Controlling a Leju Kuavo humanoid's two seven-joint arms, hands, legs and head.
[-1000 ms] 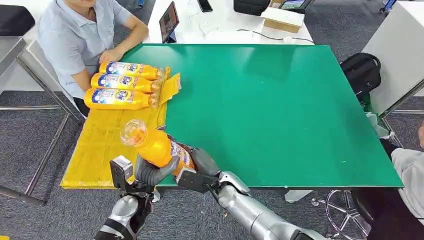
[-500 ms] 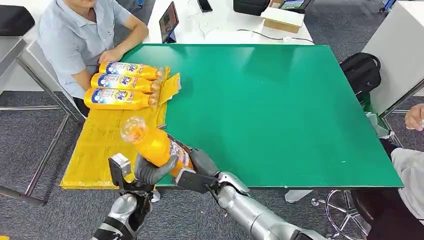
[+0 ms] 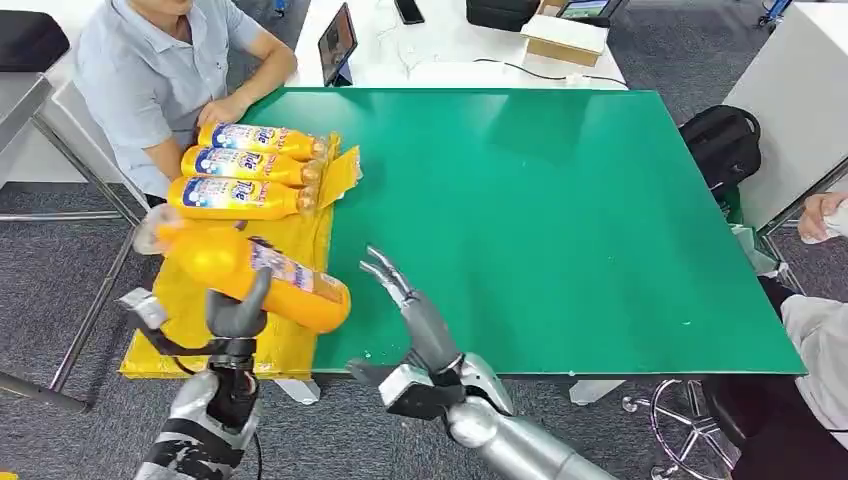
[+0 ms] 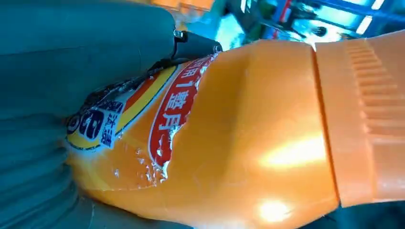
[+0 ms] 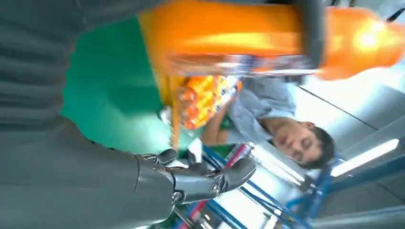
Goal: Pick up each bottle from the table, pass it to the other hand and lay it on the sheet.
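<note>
My head camera sits high, looking forward and down over the green table (image 3: pixel 560 220), with my arms coming in from below. The yellow sheet (image 3: pixel 200 290) runs down the left, and a seated person (image 3: pixel 150 70) is at the far left corner. My left wrist camera is right behind my left hand (image 3: pixel 235 318), jammed close against the orange bottle (image 4: pixel 229 138); view turned on its side. My right wrist camera looks past my right hand (image 5: pixel 191 179), tilted upward, across the table to the same person (image 5: pixel 277 124). All three views share the bottle; head and right wrist share table, sheet, person.
</note>
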